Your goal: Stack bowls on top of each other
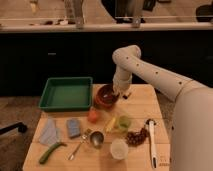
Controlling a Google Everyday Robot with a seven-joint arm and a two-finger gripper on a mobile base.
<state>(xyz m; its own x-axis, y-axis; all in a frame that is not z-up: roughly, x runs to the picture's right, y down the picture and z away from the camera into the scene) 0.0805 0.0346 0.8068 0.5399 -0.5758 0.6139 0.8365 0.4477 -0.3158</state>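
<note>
- The dark maroon bowl is sitting in, or just above, the orange-red bowl. Only a crescent of the orange-red rim is showing on the side toward the near edge.
- Both bowls are lying near the far edge of the table, about midway along it.
- Whether the maroon bowl is fully seated or is hanging slightly clear of the lower bowl cannot be told from here.
- The gripper is positioned at the maroon bowl's rim on the side facing the table's right edge, touching it or just beside it.
- The bowl's centre is therefore lying away from the gripper, toward the left edge.
- Whether the gripper is clamping that rim or is free of it cannot be told.
- The arm is reaching in from the right edge and coming down steeply onto the bowls.
- Judgement: the coming move is depending on this sideways offset. A straight lift looks safe. A pull toward the right edge would risk dragging the upper bowl off centre.
- The green tray is standing just beside the bowls, toward the far-left corner.
- An orange fruit is lying just nearer the near edge.
</note>
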